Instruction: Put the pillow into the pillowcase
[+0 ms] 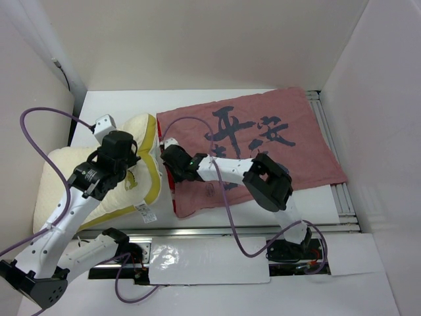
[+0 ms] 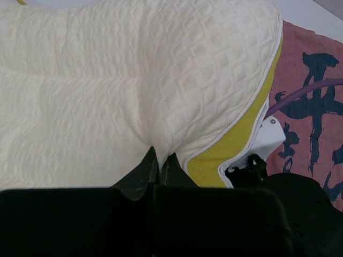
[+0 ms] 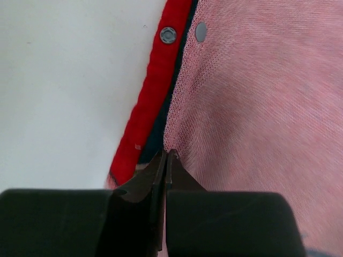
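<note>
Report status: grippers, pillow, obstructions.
Left gripper shut on pillow. Right gripper shut on pillowcase hem. Pillow outside, beside opening. Purple cable crosses pillowcase.

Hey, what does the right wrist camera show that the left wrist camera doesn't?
Only the right wrist: two metal snaps and the red hem along the edge of the pillowcase, with the right pincer shut on its pink cloth. Only the left wrist: the quilted pillow, its yellow edging, the left pincer shut on it, and dark calligraphy. Both: the pink pillowcase fabric.
</note>
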Motion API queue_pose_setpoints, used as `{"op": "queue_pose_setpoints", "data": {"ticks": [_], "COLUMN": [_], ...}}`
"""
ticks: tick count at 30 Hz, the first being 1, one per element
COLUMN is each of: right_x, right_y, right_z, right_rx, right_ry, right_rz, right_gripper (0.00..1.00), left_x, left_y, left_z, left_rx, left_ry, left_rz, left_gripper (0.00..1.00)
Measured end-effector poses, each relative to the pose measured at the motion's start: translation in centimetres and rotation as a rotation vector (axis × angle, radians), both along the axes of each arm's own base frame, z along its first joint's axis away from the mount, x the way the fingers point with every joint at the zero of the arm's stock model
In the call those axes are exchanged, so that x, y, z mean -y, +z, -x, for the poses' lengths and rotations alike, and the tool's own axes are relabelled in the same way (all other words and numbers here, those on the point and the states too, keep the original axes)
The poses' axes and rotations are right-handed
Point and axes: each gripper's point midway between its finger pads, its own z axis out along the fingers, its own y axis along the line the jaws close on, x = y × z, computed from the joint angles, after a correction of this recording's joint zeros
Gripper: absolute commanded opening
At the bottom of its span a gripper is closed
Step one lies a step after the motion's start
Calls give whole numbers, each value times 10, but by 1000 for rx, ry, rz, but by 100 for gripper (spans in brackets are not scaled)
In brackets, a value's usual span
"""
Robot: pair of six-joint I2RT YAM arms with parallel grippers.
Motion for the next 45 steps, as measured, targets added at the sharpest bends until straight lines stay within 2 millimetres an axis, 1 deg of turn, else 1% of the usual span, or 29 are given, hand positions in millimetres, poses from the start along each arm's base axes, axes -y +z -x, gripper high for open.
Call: {"op": "queue_pose_setpoints", "data": {"ticks": [2,4,6,8,10,11,13,16,20,23,28,31,34,36,38,41,45], "right_x": [3,7,12,18,26,31,39,50,61,64,64,56,50,48,46,47,50], "right_y": [14,36,62,87,108,117,127,134,135,136,136,138,135,133,134,144,162], "right_z": [2,1,1,0,-3,-4,-8,-12,-16,-18,-19,-14,2,20,38,56,65], "right_rx": [7,22,43,57,69,75,82,81,71,63,43,31,26,20,16,23,49], "right_ry": [-7,-23,-43,-61,-86,-99,-120,-154,-184,-195,-194,-131,-25,57,132,211,258], "right_rz": [-19,-58,-108,-165,-217,-239,-266,-286,-298,-308,-324,-344,-342,-330,-327,-342,-372], "right_gripper": [0,0,0,0,0,0,0,0,0,0,0,0,0,0,0,0,0], "left_x": [0,2,6,14,23,28,37,50,64,78,95,97,100,105,111,123,133], "left_y": [0,-1,-6,-15,-29,-35,-48,-69,-98,-119,-143,-145,-143,-140,-135,-133,-128], "left_z": [0,-2,-5,-9,-11,-11,-8,1,15,28,49,52,45,37,25,3,-25], "left_rx": [1,3,0,-2,-13,-17,-18,-44,-100,-146,-200,-206,-202,-198,-189,-191,-167], "left_ry": [-3,-21,-59,-113,-184,-213,-271,-341,-413,-486,-576,-586,-598,-612,-622,-636,-648], "left_rz": [-2,-10,-23,-34,-39,-36,-32,-35,-36,-38,-43,-45,-69,-94,-122,-178,-257], "left_gripper": [0,0,0,0,0,0,0,0,0,0,0,0,0,0,0,0,0]}}
